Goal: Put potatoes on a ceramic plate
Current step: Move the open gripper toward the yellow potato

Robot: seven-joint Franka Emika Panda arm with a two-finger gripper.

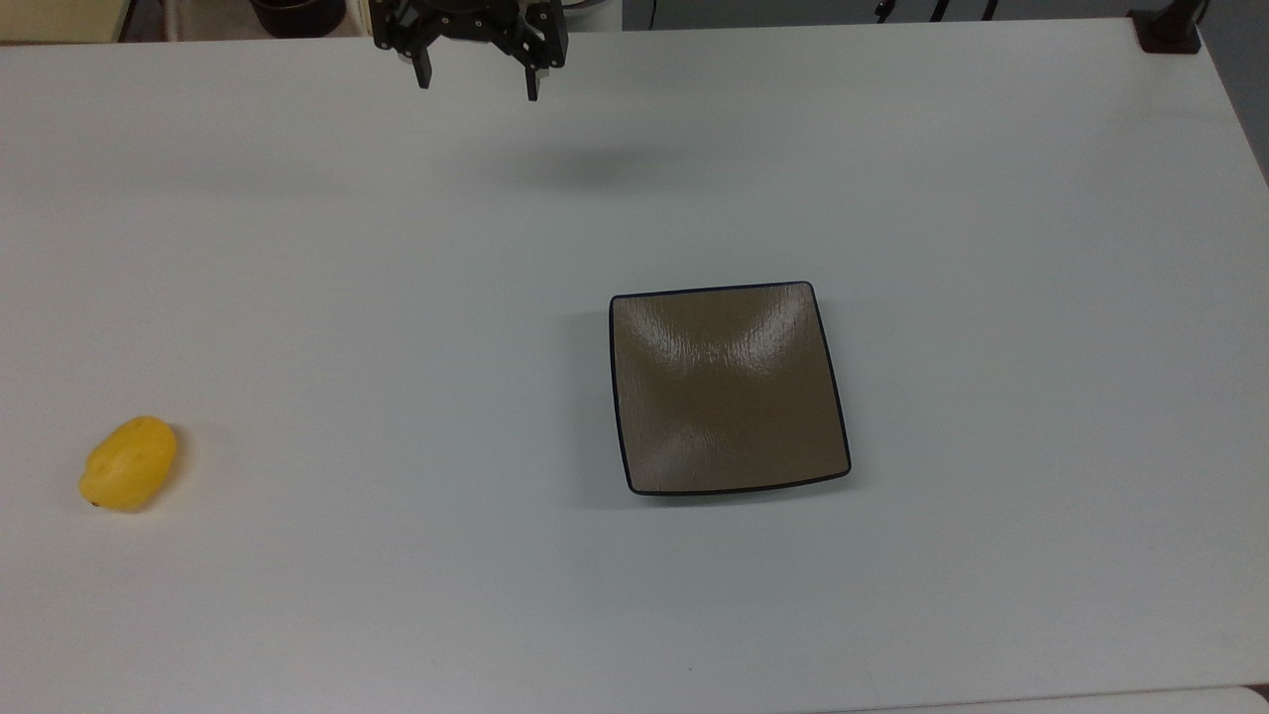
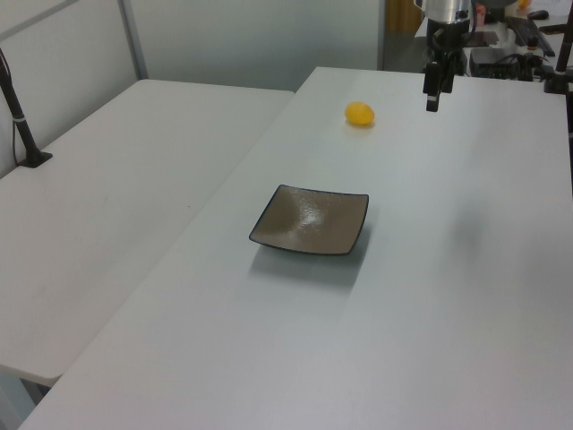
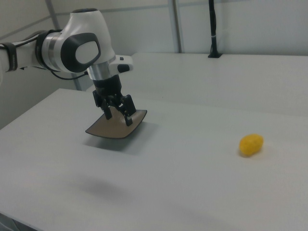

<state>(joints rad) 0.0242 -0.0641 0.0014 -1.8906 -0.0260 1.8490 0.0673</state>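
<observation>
One smooth, lumpy yellow potato (image 1: pixel 129 463) lies on the matte white table (image 1: pixel 397 615), far toward the top view's left and well apart from the plate (image 1: pixel 729 389). Square, round-cornered and glossy brown, the dished plate carries a thin dark rim and sits bare. My black gripper (image 1: pixel 478 82) hangs above the table's far edge, fingers (image 1: pixel 423 69) spread apart, holding nothing.

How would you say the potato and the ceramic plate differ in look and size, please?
The potato is bright yellow, while the ceramic plate is glossy brown with a thin dark rim. The potato is a lumpy oval; the plate is square with rounded corners and dished. The potato is much smaller than the plate. Both rest on the white table, well apart, with the open gripper touching neither.
</observation>
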